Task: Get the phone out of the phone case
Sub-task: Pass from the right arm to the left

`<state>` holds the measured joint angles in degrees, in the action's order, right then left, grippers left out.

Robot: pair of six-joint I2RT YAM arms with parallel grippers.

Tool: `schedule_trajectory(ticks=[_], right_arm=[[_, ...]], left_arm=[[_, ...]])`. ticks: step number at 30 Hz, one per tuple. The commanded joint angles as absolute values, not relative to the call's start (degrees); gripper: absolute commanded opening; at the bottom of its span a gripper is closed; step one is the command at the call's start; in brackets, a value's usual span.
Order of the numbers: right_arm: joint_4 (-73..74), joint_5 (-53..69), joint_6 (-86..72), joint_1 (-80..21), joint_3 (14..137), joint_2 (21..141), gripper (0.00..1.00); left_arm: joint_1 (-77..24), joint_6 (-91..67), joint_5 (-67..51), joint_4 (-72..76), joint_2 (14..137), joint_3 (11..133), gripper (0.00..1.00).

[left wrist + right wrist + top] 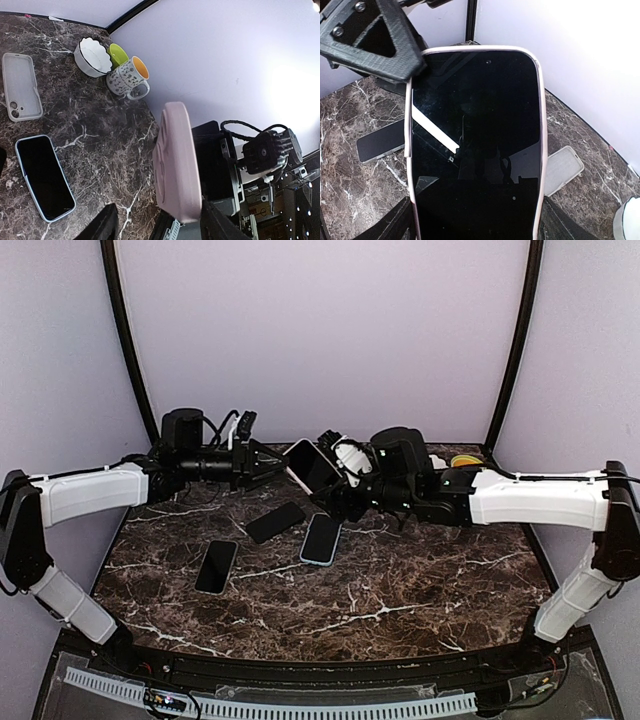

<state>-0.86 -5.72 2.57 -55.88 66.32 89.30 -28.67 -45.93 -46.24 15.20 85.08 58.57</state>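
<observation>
Right gripper clamps the pink case by its long edges, phone seated inside, raised above the table at the back. Its fingers are mostly hidden beneath. Left gripper, arm stretched level, spreads wide around the case's far end, possibly touching.

- Pale lilac walls close in the back and both sides, plain and smooth.
- Two black curved struts rise at the back corners.
- The table is dark brown marble with white veins.
- A white slotted strip runs along its near edge.
</observation>
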Motion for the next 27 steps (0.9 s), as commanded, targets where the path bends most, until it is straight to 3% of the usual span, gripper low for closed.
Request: schedule_trajectory(ticks=[1, 7, 15, 16, 17, 19, 20, 27], right_arm=[[-4.9, -5.7, 5.1, -57.9, 70.3, 90.1, 0.37], [-4.8, -5.7, 5.7, -58.0, 70.8, 90.5, 0.37], [-4.4, -7.7, 5.3, -58.2, 72.1, 91.4, 0.38], [-4.4, -7.8, 5.1, -58.2, 72.2, 91.5, 0.45], [-4.4, -8.1, 4.7, -58.2, 72.3, 91.4, 0.59], [-4.3, -10.1, 2.8, -58.2, 72.4, 90.9, 0.89], [-4.1, -11.5, 2.0, -58.1, 72.2, 90.4, 0.97], [-1.4, 0.2, -5.4, -52.8, 69.3, 85.4, 0.99]], left_arm=[[-29.4, -46.0, -47.2, 17.2, 85.1, 60.8, 0.55], [-29.4, -45.4, -47.0, 16.7, 84.9, 60.7, 0.43], [-29.6, -45.1, -47.0, 15.2, 84.1, 60.3, 0.13], [-29.6, -45.1, -46.9, 15.2, 84.0, 60.1, 0.06], [-29.6, -45.0, -46.8, 15.2, 83.8, 59.9, 0.02], [-29.6, -44.8, -46.5, 15.9, 83.5, 59.7, 0.0], [-29.6, -44.6, -46.4, 16.3, 83.3, 59.7, 0.0], [-29.5, -38.1, -44.4, 17.0, 80.9, 60.5, 0.0]])
